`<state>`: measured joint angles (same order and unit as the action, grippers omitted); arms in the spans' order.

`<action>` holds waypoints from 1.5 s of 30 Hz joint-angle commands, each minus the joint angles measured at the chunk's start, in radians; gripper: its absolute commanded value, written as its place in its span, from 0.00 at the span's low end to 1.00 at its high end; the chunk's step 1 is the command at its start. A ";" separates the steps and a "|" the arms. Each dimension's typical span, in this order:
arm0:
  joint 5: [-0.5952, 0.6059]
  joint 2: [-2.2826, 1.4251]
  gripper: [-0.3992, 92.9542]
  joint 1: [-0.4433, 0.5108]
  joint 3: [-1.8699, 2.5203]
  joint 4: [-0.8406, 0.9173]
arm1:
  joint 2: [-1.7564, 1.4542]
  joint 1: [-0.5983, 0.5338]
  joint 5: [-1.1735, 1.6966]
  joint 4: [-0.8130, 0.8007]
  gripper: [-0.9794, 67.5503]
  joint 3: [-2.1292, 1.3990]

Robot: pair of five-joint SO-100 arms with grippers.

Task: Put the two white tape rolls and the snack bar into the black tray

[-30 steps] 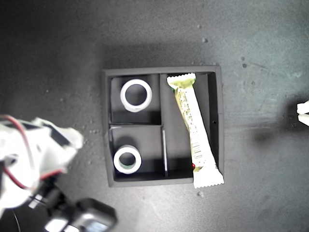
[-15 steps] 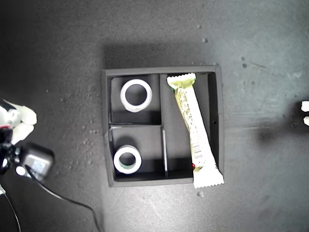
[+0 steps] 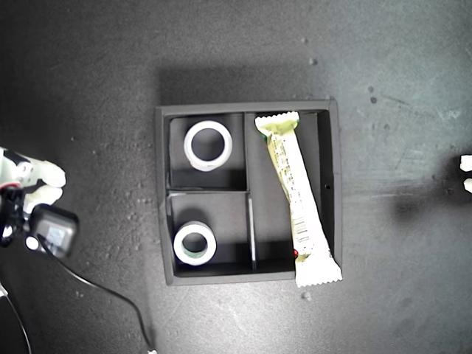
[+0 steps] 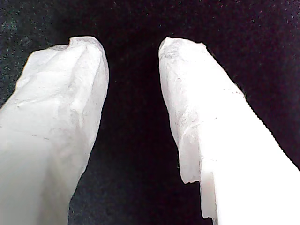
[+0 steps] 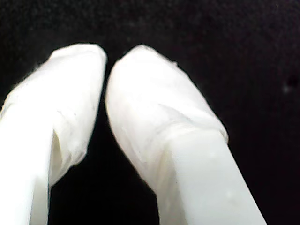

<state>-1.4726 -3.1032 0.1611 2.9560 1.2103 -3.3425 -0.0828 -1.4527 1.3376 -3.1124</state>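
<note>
The black tray point(image 3: 243, 108) lies in the middle of the exterior view. An all-white tape roll point(image 3: 189, 146) sits in its upper small compartment. A second tape roll point(image 3: 179, 247) with a greenish core sits in the lower small one. The snack bar point(image 3: 295, 199) lies slanted in the long compartment, its lower crimped end sticking out over the rim. My first gripper point(image 4: 131, 51) is open over bare dark mat. Over the same mat, my second gripper point(image 5: 107, 56) is shut on nothing. Neither wrist view shows the tray.
An arm's white fingers point(image 3: 46, 184) and a small camera box point(image 3: 53, 230) with a trailing cable show at the exterior view's left edge. Another arm's fingertips point(image 3: 465, 164) peek in at the right edge. Dark mat surrounds the tray on all sides.
The arm at the exterior view's left has pulled back from the lower left corner to the left edge, away from the tray. The tray's contents have not moved.
</note>
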 commanded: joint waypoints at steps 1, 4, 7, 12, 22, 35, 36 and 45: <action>-0.031 -0.218 0.00 0.011 0.109 0.052 | -0.006 0.002 -0.005 0.003 0.12 -0.012; -0.055 -0.279 0.00 0.021 0.156 0.098 | -0.006 0.002 -0.002 0.003 0.12 -0.012; -0.081 -0.281 0.00 0.035 0.183 0.103 | -0.006 0.002 -0.002 0.003 0.12 -0.012; -0.167 -0.282 0.00 0.074 0.183 0.160 | -0.006 0.002 0.000 0.003 0.12 -0.012; -0.012 -0.281 0.01 0.071 0.183 0.186 | -0.006 0.000 0.000 0.003 0.12 -0.012; 0.109 -0.281 0.01 0.077 0.183 0.186 | -0.006 0.000 0.000 0.003 0.12 -0.012; 0.109 -0.281 0.01 0.077 0.183 0.186 | -0.006 0.000 0.000 0.003 0.12 -0.012; 0.109 -0.281 0.01 0.077 0.183 0.186 | -0.006 0.000 0.000 0.003 0.12 -0.012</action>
<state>-1.3714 -3.3349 0.2393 3.0802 1.3591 -3.3425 -0.0828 -1.4527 1.3376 -3.1124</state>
